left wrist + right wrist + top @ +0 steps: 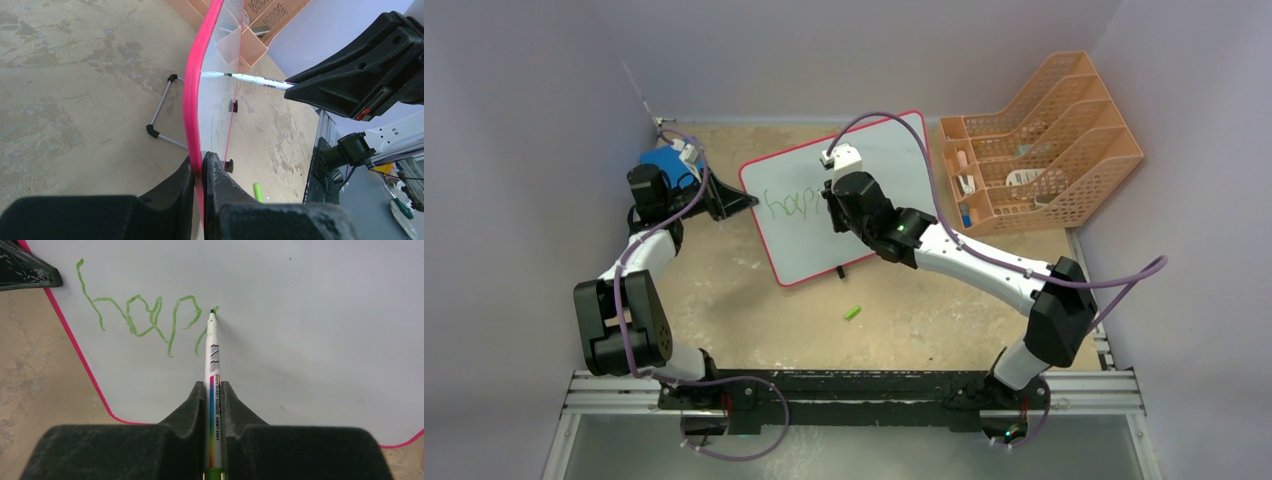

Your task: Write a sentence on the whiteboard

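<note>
Green letters (pixel 145 316), three whole (fourth partial), one whiteboard (pixel 310 330), one marker (pixel 213 370)

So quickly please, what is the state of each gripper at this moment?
Left gripper: closed, clamping the red rim of the whiteboard.
Right gripper: closed, holding the marker.

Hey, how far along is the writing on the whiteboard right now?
Done: green "hap" of the sentence is on the whiteboard. In hand: the right pincer holds the marker, tip at the board on a second "p"; the left pincer clamps the red rim. Left: the remaining letters.
</note>
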`<state>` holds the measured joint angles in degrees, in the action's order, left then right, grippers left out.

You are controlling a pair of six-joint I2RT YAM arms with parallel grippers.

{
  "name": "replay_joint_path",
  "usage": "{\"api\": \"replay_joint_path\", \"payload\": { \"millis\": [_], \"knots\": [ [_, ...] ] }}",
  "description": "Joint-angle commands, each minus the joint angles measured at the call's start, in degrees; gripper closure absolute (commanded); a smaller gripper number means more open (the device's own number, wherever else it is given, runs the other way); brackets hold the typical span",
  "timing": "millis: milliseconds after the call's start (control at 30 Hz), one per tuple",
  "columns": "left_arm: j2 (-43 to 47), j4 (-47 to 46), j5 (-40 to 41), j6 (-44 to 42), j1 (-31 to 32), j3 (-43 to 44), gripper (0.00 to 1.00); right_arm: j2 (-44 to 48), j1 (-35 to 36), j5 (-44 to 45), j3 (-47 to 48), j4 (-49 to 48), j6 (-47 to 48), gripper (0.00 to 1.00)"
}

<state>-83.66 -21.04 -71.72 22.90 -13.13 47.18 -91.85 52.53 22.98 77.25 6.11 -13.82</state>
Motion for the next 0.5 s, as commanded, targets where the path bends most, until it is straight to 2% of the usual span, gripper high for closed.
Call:
{"api": "replay_joint_path", "payload": {
  "millis": [0,467],
  "knots": [
    [1.04,0.30,-0.37,-2.50,1.08,1.17,1.00,0.00,-0.37,1.35,2.55,-1.89,0.73,1.00],
    [1.13,0.38,-0.41,-2.50,1.08,1.17,1.00,0.74,-1.26,2.57,2.29,-1.55,0.50,1.00]
  ]
}}
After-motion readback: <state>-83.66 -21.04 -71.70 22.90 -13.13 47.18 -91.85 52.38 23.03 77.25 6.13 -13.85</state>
